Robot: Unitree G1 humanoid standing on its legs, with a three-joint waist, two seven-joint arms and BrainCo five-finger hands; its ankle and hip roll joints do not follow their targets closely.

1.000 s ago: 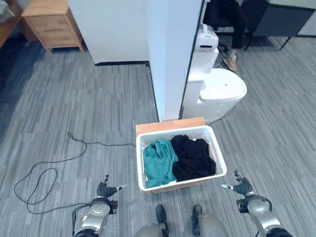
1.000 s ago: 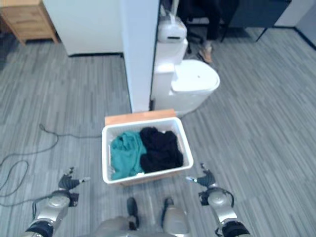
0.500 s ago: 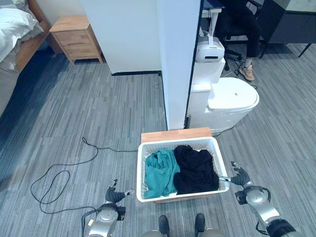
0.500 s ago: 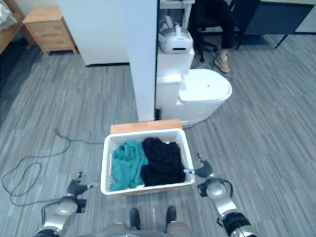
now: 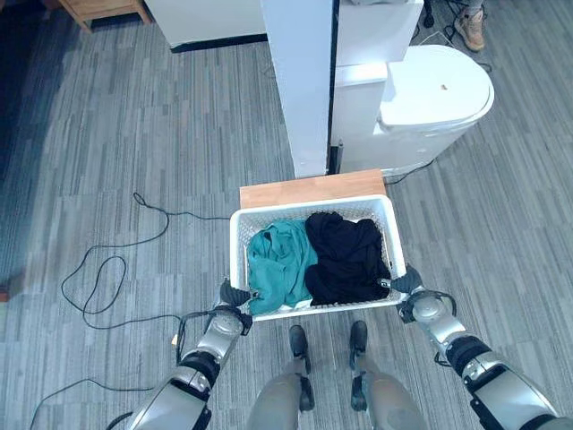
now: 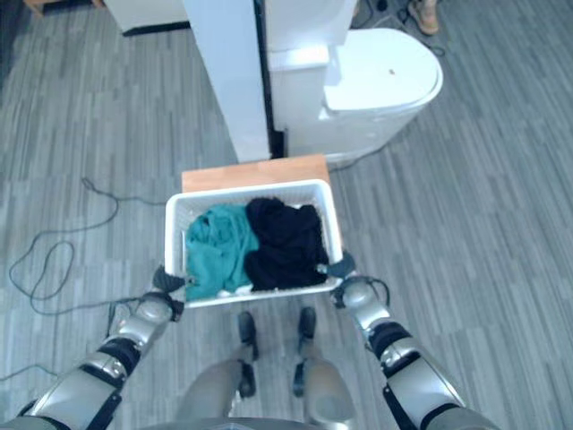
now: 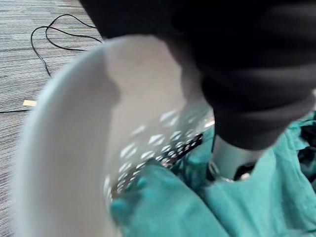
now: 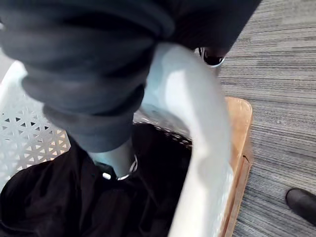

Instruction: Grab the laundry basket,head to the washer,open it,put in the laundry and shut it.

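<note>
Now the laundry basket [image 5: 313, 213] sits on a low wooden stand [image 5: 309, 189] between both hands, left hand [image 5: 235, 296] and right hand [image 5: 405, 283] hooked over its near corners

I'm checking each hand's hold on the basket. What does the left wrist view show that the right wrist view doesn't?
The left wrist view alone shows the teal garment against the basket's perforated wall and a black cable on the floor. The right wrist view alone shows the wooden board under the basket. Both show the white laundry basket rim from very close, with the hand's dark cover at the rim.
</note>
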